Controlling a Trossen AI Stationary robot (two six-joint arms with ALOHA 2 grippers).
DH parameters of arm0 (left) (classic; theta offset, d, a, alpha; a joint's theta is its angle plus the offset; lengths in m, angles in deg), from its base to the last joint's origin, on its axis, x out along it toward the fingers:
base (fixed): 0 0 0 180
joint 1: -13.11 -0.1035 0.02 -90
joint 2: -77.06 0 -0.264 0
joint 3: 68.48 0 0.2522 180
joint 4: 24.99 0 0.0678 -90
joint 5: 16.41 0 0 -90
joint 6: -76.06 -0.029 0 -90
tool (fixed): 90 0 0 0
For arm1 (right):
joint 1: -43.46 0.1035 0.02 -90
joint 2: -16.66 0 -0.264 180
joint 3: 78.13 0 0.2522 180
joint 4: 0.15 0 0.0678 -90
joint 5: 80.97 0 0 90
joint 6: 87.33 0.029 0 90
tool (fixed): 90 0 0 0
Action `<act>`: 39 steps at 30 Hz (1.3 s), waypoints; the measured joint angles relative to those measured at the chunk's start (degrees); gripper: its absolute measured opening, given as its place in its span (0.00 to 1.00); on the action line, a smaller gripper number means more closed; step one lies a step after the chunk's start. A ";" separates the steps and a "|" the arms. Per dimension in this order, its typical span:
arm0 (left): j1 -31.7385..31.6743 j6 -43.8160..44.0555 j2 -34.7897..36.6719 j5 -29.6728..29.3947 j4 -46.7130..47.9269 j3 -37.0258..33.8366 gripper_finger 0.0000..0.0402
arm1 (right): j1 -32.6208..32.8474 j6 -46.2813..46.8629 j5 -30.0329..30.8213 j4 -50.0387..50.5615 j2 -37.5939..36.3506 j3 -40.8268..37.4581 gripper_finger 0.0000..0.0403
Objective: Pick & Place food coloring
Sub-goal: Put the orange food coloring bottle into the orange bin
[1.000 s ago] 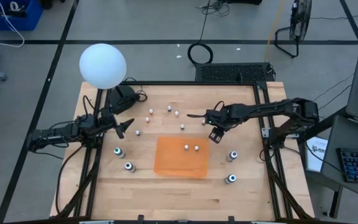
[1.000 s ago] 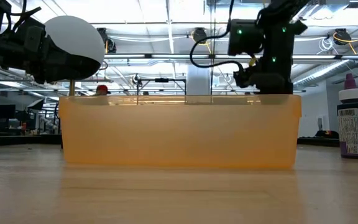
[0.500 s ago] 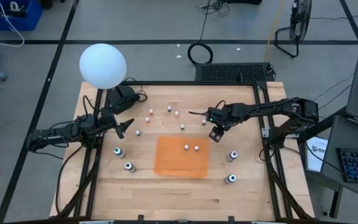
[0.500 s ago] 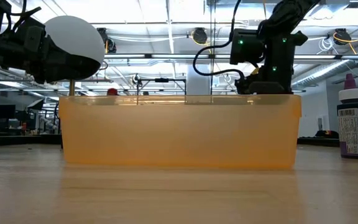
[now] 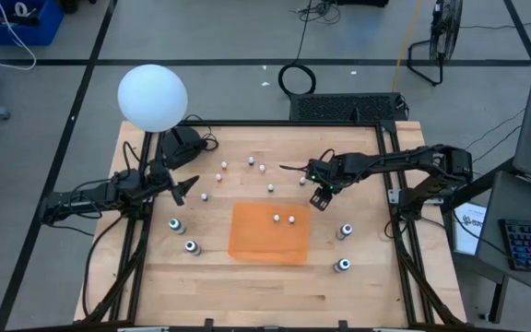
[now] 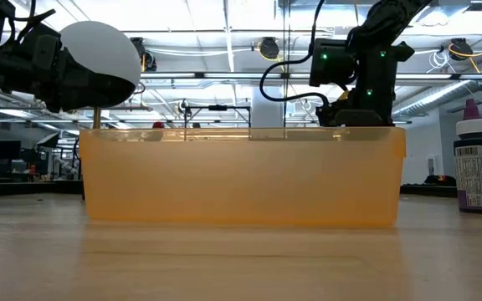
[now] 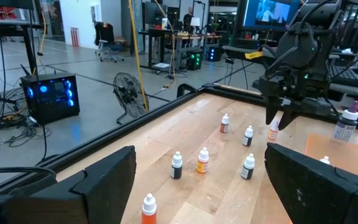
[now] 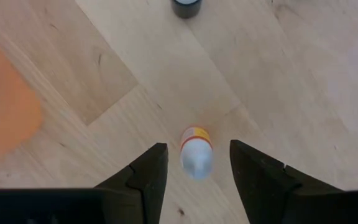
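Note:
Several tiny white-topped food coloring bottles (image 5: 251, 161) stand on the wooden table beyond the orange container (image 5: 267, 242), and two (image 5: 283, 219) stand inside it. Larger grey bottles stand to its left (image 5: 174, 225) and right (image 5: 346, 231). My right gripper (image 8: 194, 165) is open and points down. Its fingers stand on either side of a tiny orange-labelled bottle (image 8: 196, 151), also seen at the bottle (image 5: 302, 181), without touching it. In the low view the container wall hides its fingertips. My left gripper (image 5: 185, 188) waits open near the table's left edge.
A white globe lamp (image 5: 152, 97) stands at the far left corner, with a dark cable bundle (image 5: 184, 143) beside it. A larger dark bottle (image 8: 186, 6) shows past the right fingers. Bare wood lies toward the near edge (image 5: 265, 286).
My right gripper has come down over the tiny orange-labelled bottle, still open. Most of the drop came in the first half second, and it has held almost still since. Nothing else has moved.

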 joint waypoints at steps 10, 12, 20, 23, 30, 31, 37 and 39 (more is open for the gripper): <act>0.00 0.00 -0.01 0.00 0.00 -0.01 0.88 | 0.00 -0.13 0.00 0.87 0.02 0.00 0.21; 0.00 0.00 -0.01 0.00 0.01 -0.01 0.88 | 0.00 -0.15 0.02 0.87 0.02 0.00 0.17; 0.00 0.00 -0.01 0.00 0.00 0.01 0.88 | 0.36 -1.87 1.45 1.43 0.11 0.87 0.09; 0.00 0.00 0.01 0.00 0.01 0.00 0.88 | 2.09 -1.88 1.89 4.15 0.11 4.70 0.09; 0.00 0.00 -0.01 0.00 0.00 0.01 0.88 | 10.69 -0.68 11.00 12.22 0.09 20.14 0.09; 0.00 0.00 0.01 0.00 0.01 0.00 0.88 | 12.02 0.24 11.98 13.48 0.08 22.41 0.09; 0.00 0.00 0.01 0.00 0.02 0.01 0.88 | 19.50 6.38 15.32 16.11 0.02 29.99 0.09; 0.00 0.00 0.01 0.00 0.00 0.01 0.88 | 21.43 8.46 15.27 16.50 0.70 30.56 0.09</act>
